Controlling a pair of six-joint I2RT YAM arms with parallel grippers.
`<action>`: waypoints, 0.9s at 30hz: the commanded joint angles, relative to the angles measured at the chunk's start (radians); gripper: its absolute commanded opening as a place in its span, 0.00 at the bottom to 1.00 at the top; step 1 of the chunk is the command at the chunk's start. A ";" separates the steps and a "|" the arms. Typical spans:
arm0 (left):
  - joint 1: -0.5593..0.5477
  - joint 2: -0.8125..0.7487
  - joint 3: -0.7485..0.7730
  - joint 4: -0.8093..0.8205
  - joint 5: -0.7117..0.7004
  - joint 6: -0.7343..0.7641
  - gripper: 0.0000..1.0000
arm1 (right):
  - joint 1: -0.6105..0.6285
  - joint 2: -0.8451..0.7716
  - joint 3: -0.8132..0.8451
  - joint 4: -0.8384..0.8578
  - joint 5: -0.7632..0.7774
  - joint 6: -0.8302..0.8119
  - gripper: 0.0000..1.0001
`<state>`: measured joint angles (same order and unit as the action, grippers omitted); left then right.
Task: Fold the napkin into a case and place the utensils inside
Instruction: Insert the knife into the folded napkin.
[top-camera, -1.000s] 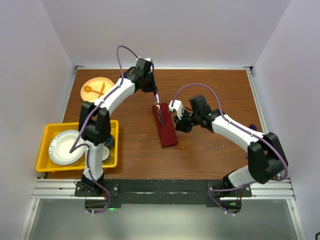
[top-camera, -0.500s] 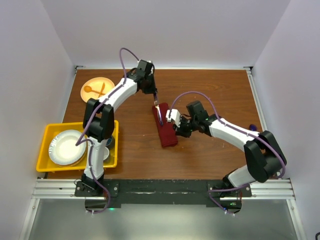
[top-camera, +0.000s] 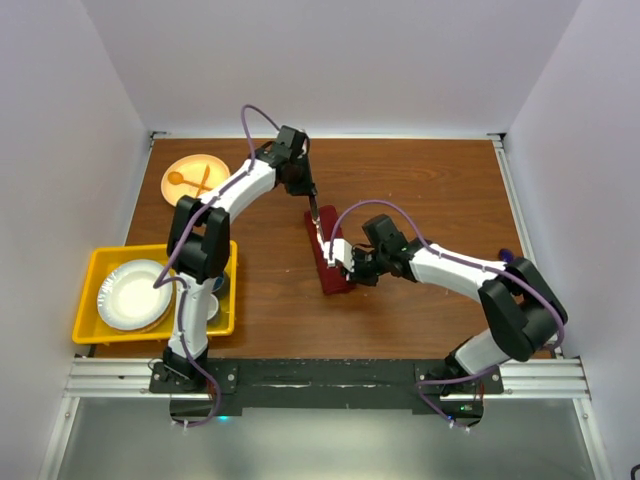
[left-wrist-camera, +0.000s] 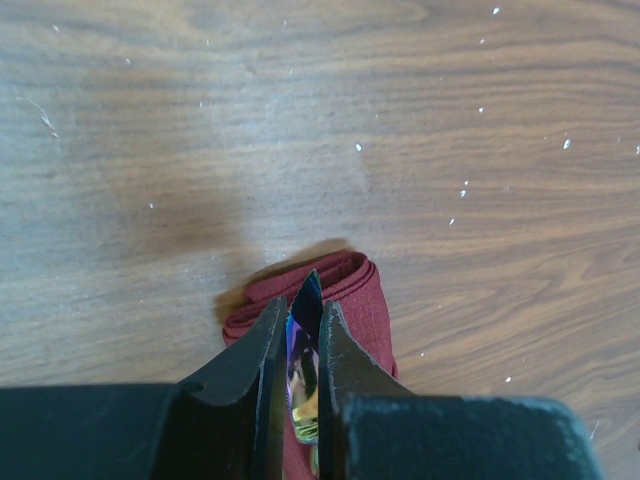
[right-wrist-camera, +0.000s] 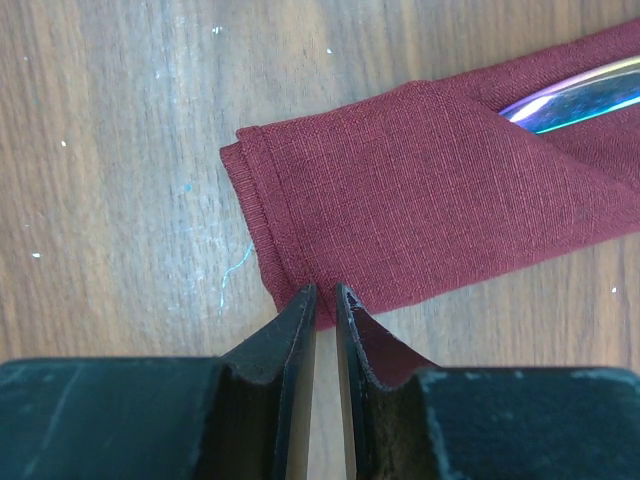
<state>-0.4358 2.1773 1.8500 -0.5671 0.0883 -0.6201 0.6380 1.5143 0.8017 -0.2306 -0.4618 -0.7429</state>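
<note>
The napkin is folded into a narrow maroon case (top-camera: 331, 258) lying mid-table. In the left wrist view my left gripper (left-wrist-camera: 305, 305) is shut on a purple iridescent utensil (left-wrist-camera: 300, 365), held at a slant over the case's far end (left-wrist-camera: 350, 295). It also shows in the top view (top-camera: 314, 207). The same utensil (right-wrist-camera: 570, 100) reaches into the case's pocket in the right wrist view. My right gripper (right-wrist-camera: 325, 295) has its jaws almost together with nothing between them. Its tips touch the case's side edge (right-wrist-camera: 400, 190) near the closed end. In the top view it (top-camera: 342, 262) sits at the case's right side.
An orange plate (top-camera: 196, 178) with an orange spoon and fork sits at the back left. A yellow bin (top-camera: 92, 262) with a white plate (top-camera: 130, 296) stands at the left edge. White walls ring the table.
My right gripper has shifted only a little at the case's side. My left gripper has kept the utensil over the case's far end, shifting only slightly.
</note>
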 joint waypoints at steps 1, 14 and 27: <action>-0.017 -0.011 -0.012 0.003 0.044 -0.030 0.00 | 0.014 0.021 -0.001 0.039 0.005 -0.056 0.18; -0.035 -0.030 -0.101 -0.005 0.059 -0.072 0.00 | 0.014 0.034 0.010 0.027 0.005 -0.061 0.17; -0.029 -0.054 -0.103 -0.014 0.021 -0.075 0.00 | 0.022 -0.109 0.030 -0.058 -0.058 -0.130 0.27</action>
<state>-0.4656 2.1769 1.7458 -0.5682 0.1192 -0.6922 0.6537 1.5223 0.8040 -0.2459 -0.4641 -0.7956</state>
